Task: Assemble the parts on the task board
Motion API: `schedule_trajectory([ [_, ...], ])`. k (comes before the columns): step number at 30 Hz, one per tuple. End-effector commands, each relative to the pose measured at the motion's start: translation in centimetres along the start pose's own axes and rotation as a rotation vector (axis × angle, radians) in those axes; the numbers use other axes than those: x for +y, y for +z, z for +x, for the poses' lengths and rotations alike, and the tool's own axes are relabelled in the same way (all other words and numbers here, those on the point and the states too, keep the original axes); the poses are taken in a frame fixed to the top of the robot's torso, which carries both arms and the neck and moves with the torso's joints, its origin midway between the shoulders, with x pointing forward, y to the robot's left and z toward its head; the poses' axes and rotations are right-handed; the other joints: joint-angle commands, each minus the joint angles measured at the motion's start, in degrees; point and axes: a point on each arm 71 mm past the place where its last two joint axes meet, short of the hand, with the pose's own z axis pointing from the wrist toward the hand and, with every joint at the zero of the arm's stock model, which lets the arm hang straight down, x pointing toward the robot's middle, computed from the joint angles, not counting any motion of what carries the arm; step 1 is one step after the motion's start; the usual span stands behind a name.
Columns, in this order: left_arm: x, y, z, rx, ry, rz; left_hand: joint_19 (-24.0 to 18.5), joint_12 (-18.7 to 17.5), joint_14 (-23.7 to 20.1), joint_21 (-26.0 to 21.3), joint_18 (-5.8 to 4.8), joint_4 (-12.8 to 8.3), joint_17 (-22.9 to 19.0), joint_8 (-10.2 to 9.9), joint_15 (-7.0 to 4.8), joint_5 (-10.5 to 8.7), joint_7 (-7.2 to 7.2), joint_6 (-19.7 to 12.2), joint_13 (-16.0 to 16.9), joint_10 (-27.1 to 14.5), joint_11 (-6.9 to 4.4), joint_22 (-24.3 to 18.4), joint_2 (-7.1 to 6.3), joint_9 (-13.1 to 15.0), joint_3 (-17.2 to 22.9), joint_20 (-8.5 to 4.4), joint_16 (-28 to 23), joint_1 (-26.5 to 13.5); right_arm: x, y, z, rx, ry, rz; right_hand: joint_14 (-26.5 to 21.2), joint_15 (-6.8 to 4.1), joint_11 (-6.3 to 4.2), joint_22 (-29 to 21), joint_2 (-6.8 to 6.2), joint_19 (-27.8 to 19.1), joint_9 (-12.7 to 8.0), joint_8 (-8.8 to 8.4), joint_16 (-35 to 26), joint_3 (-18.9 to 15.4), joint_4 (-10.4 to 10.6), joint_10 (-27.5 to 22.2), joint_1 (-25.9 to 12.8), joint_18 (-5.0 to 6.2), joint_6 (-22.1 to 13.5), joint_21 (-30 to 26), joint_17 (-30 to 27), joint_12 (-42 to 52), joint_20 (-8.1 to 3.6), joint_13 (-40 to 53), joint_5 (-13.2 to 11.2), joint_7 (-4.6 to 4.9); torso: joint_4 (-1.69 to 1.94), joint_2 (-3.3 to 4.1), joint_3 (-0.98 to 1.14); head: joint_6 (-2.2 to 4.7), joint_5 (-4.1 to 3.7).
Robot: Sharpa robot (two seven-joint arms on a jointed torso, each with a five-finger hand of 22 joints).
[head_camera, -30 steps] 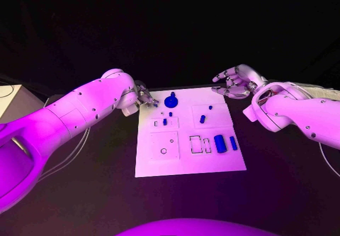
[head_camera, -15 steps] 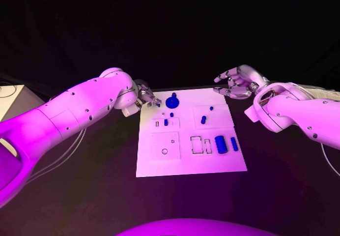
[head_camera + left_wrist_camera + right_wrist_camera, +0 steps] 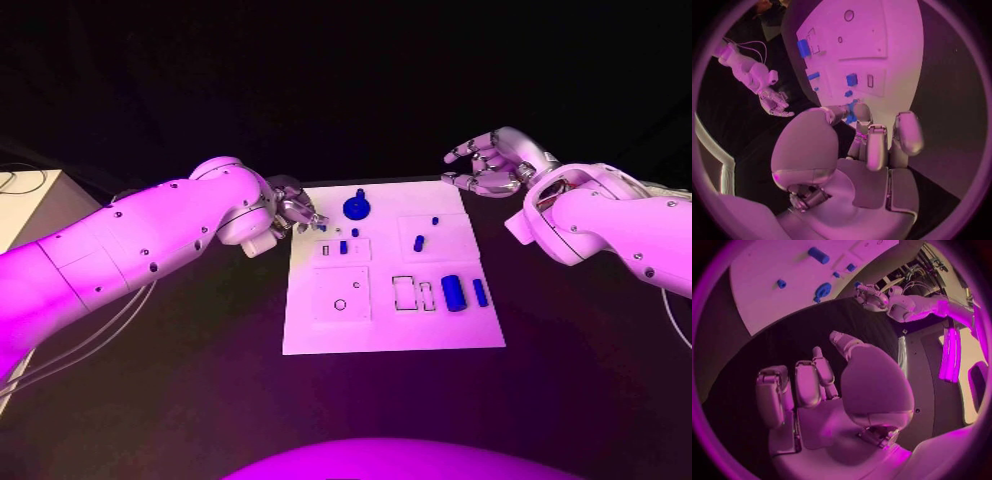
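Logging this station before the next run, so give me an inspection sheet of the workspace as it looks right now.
Surface: black table, bare around the board.
Job's things: white task board lying flat mid-table; blue parts on it, including a round knobbed part near its far edge and a long blue part on its right side.
Clutter: nothing seen.
Hands: left hand at the board's far left corner, whether it holds anything unclear; right hand beyond the far right corner, holding nothing, fingers apart.
Cables: thin cables running along the left arm.
Surroundings: dark background; pale box at the left.

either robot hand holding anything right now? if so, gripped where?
Right robot hand: nothing, fingers apart, off the task board. Left robot hand: at the board's far-left corner; a small blue part sits at its fingertips, but a hold cannot be told.
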Motion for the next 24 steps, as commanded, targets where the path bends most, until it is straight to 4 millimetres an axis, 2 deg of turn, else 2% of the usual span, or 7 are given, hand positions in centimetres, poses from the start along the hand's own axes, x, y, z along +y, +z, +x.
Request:
schedule_trajectory([
  [1, 0.1, -0.3, 0.3, -0.079, -0.002, 0.027, 0.5, 0.5, 4.7, 0.4, 0.48, -9.1, 10.5, 0.5, -0.36, 0.35, -0.54, 0.5, 0.3, 0.6, 0.07, 0.3, 0.03, 0.0, 9.5, 0.0, 0.3, -0.5, -0.1, 0.0, 0.0, 0.005, -0.007, -0.004, 0.0, 0.47, 0.27, 15.1, -0.06, 6.0, 0.1, -0.25, -0.1, 0.0, 0.4, 0.0, -0.7, -0.38, -0.1, 0.3, 0.0, -0.1, 0.38, 0.1, -0.1, 0.35, 0.33, -0.52, -0.13, -0.18, 0.04],
  [9, 0.8, -0.5, 2.1, -0.116, -0.003, 0.05, 0.8, 0.7, 4.7, 0.7, 0.4, -9.8, 10.5, 0.6, -0.47, 0.39, -0.63, 0.8, 0.5, 1.1, -0.05, 0.7, -0.31, -0.1, 10.8, -0.11, 0.2, -1.2, -0.4, 0.0, -0.1, 0.002, -0.01, 0.0, 0.0, 0.47, 0.27, 15.1, -0.06, 6.0, 0.1, -0.25, -0.1, 0.0, 0.4, 0.0, -0.7, -0.38, -0.1, 0.3, 0.0, -0.1, 0.38, 0.1, -0.1, 0.35, 0.6, -0.79, -0.26, -0.53, 0.03],
  [15, 0.9, -0.4, 3.0, -0.11, 0.003, 0.054, 0.7, 0.7, 4.7, 0.7, 0.41, -9.9, 10.5, 0.6, -0.48, 0.39, -0.65, 0.8, 0.5, 1.2, -0.06, 0.7, -0.35, -0.1, 10.9, -0.12, 0.2, -1.3, -0.4, 0.0, -0.1, 0.002, -0.01, 0.001, 0.0, 0.47, 0.27, 15.1, -0.06, 6.0, 0.1, -0.25, -0.1, 0.0, 0.4, 0.0, -0.7, -0.38, -0.1, 0.3, 0.0, -0.1, 0.38, 0.1, -0.1, 0.35, 0.45, -0.61, -0.18, -0.61, 0.1],
  [21, 1.1, 0.0, 3.7, -0.105, 0.019, 0.049, 0.7, 0.7, 4.7, 0.7, 0.41, -9.9, 10.5, 0.6, -0.48, 0.39, -0.65, 0.8, 0.5, 1.2, -0.06, 0.7, -0.35, -0.1, 10.9, -0.12, 0.2, -1.3, -0.4, 0.0, -0.1, 0.002, -0.01, 0.002, 0.0, 0.47, 0.27, 15.1, -0.06, 6.0, 0.1, -0.25, -0.1, 0.0, 0.4, 0.0, -0.7, -0.38, -0.1, 0.3, 0.0, -0.1, 0.38, 0.1, -0.1, 0.35, 0.49, -0.54, -0.22, -0.84, 0.11],
  [24, 1.2, 0.2, 4.0, -0.1, 0.024, 0.047, 0.8, 0.7, 4.7, 0.7, 0.4, -10.0, 10.4, 0.6, -0.49, 0.37, -0.66, 0.9, 0.5, 1.2, -0.07, 0.8, -0.38, -0.1, 11.1, -0.13, 0.2, -1.4, -0.4, 0.0, 0.0, 0.003, -0.009, 0.001, 0.0, 0.47, 0.27, 15.1, -0.06, 6.0, 0.1, -0.25, -0.1, 0.0, 0.4, 0.0, -0.7, -0.38, -0.1, 0.3, 0.0, -0.1, 0.38, 0.1, -0.1, 0.35, 0.47, -0.52, -0.16, -1.01, 0.01],
])
